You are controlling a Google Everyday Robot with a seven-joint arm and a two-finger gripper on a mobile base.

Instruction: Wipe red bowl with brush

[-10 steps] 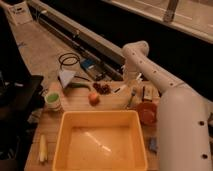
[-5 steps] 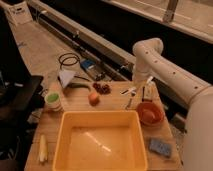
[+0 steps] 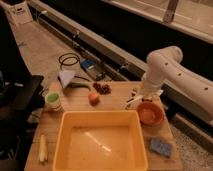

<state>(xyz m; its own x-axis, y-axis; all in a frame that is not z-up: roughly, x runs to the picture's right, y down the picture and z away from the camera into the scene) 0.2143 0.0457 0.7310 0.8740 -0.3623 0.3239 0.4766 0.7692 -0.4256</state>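
Note:
The red bowl (image 3: 151, 114) sits on the wooden table at the right, just past the yellow tub's far right corner. My white arm reaches in from the right and bends down to the gripper (image 3: 143, 96), which hangs just above the bowl's far left rim. The gripper is shut on the brush (image 3: 133, 101), a slim white stick slanting down and to the left from the fingers, beside the bowl. The fingers themselves are mostly hidden behind the wrist.
A big yellow tub (image 3: 65, 150) fills the table's near middle. A blue sponge (image 3: 160, 147) lies near the right front corner. An orange fruit (image 3: 93, 98), dark grapes (image 3: 102, 88), a green cup (image 3: 52, 100) and a white cone (image 3: 66, 77) stand farther left.
The arm has pulled back from the near right, uncovering the red bowl and the sponge. The gripper with the brush now hangs by the bowl's far left rim.

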